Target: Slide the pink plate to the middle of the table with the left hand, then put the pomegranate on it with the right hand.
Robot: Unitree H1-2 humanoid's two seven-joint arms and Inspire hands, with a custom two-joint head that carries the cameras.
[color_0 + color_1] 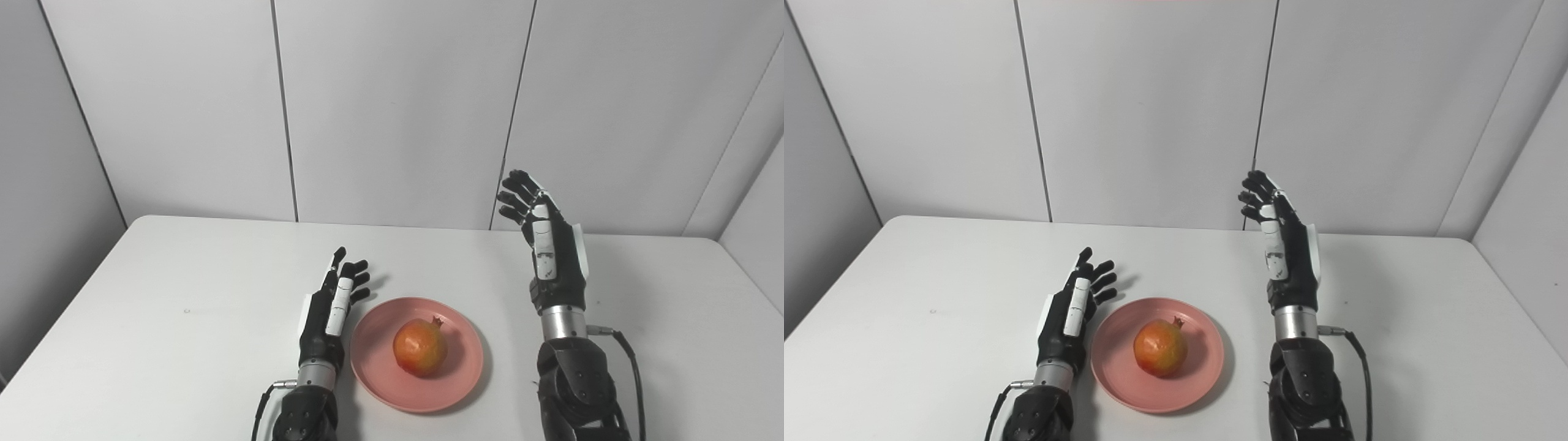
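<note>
A pink plate (456,367) lies on the white table near the front middle. A red-orange pomegranate (420,347) sits on the plate, its crown pointing up and back. My left hand (331,303) is open and empty, low over the table just left of the plate's rim, fingers pointing away from me. My right hand (545,239) is open and empty, raised above the table to the right of the plate, fingers spread and pointing up. Both also show in the right eye view: the left hand (1072,306), the right hand (1286,245), the plate (1200,361) and the pomegranate (1159,347).
The white table (184,318) has rounded far corners and ends at grey wall panels behind and at both sides. A cable (631,361) runs off my right wrist.
</note>
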